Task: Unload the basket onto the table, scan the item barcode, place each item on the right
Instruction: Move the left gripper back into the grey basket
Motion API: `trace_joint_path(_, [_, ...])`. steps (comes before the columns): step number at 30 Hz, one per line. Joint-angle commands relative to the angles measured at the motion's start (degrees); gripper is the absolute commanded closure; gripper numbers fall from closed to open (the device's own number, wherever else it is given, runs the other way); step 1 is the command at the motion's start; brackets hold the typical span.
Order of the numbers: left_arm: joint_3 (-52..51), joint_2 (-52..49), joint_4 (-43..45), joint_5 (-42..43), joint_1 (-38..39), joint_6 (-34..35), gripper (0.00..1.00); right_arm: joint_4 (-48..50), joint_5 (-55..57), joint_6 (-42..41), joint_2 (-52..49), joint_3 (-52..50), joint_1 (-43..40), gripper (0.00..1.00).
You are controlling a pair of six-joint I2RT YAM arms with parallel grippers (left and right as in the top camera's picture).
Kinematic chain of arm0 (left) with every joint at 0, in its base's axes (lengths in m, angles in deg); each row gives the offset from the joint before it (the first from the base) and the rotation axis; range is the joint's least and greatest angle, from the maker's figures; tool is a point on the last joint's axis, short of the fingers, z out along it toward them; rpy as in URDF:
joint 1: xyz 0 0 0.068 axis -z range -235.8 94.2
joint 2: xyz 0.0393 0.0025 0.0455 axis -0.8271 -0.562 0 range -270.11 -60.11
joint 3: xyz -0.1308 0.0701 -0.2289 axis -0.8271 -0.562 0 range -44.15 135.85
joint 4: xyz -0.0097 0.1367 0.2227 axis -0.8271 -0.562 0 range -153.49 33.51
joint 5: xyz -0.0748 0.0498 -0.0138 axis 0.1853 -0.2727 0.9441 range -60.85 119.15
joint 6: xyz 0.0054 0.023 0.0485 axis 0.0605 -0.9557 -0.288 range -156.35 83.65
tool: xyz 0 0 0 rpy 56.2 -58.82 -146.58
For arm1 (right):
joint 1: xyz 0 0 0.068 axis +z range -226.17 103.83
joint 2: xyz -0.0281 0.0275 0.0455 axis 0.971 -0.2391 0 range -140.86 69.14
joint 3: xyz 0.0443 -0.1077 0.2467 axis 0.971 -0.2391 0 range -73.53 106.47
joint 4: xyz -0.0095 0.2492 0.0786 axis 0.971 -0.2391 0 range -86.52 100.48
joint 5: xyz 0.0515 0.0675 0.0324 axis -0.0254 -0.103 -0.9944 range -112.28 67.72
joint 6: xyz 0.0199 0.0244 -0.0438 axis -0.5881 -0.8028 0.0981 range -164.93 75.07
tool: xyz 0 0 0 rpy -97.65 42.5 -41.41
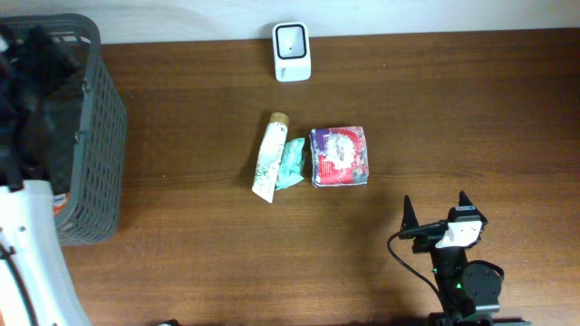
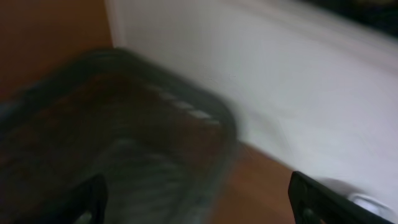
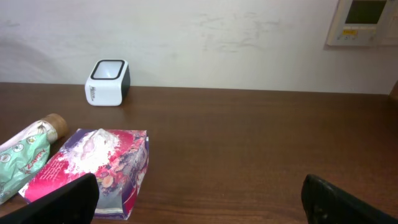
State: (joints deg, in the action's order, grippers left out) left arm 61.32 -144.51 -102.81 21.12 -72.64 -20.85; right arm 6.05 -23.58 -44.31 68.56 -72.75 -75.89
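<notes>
Scanner: the white barcode scanner (image 1: 291, 52) stands at the far edge of the table (image 1: 181, 263), with nothing held in front of it
Items: a tube (image 1: 269, 167), a teal packet (image 1: 291, 163) and a floral tissue pack (image 1: 339, 156) lie side by side mid-table, just on the near side of the scanner
Left claw: the left gripper (image 2: 198, 202) hangs over the grey basket (image 1: 91, 136) at the far left, fingers spread wide with nothing between them
Right claw: the right gripper (image 1: 435, 206) sits at the near right, fingers apart and empty, well apart from the items
Done: probably at least one item put in the basket, since the left gripper is opening above it
Left: all three items on the table look yet to be picked up and shown to the scanner
Overhead alone: the whole layout, both arms and the basket's place
Right wrist alone: the scanner's dark top window, the tube's brown cap and a wall panel (image 3: 364, 22) at the far right
Left wrist alone: a blurred look into the basket, where I cannot tell whether anything lies inside
</notes>
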Motion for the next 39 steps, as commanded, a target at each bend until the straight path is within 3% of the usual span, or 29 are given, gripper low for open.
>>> trace_joint_path(1, [0.15, -4.33, -3.34, -2.51, -8.04, -11.63, 0.09, -0.13, 0.5, -0.22, 0.37, -0.46, -0.35, 0.01])
trace_joint_path(7, [0.09, -15.87, -13.11, -2.29, -15.72, -18.6, 0.09, -0.13, 0.5, -0.22, 0.37, -0.46, -0.35, 0.01])
trace_joint_path(13, [-0.55, -30.45, -23.45, 1.4, -16.13, -25.79, 0.14, -0.13, 0.5, -0.22, 0.37, -0.46, -0.35, 0.01])
trace_joint_path(20, [-0.55, -38.45, -28.98, 2.32, -16.13, -26.1, 0.13, -0.13, 0.5, -0.22, 0.37, -0.46, -0.35, 0.01])
trace_joint_path(23, [-0.55, -40.04, -29.68, 2.16, -16.59, -26.1, 0.03, -0.13, 0.5, -0.22, 0.37, -0.46, -0.35, 0.01])
trace_joint_path(25, [-0.55, -40.72, -29.68, 2.14, -17.27, -26.1, 0.03, -0.13, 0.5, -0.22, 0.37, -0.46, -0.35, 0.01])
trace_joint_path(30, [-0.7, -41.48, -29.09, -1.44, -19.32, -25.0, 0.13, -0.13, 0.5, -0.22, 0.37, -0.46, -0.35, 0.01])
trace_joint_path(39, [-6.14, -41.48, -23.21, 0.94, -19.93, -25.05, 0.31, -0.13, 0.5, -0.22, 0.37, -0.46, -0.35, 0.01])
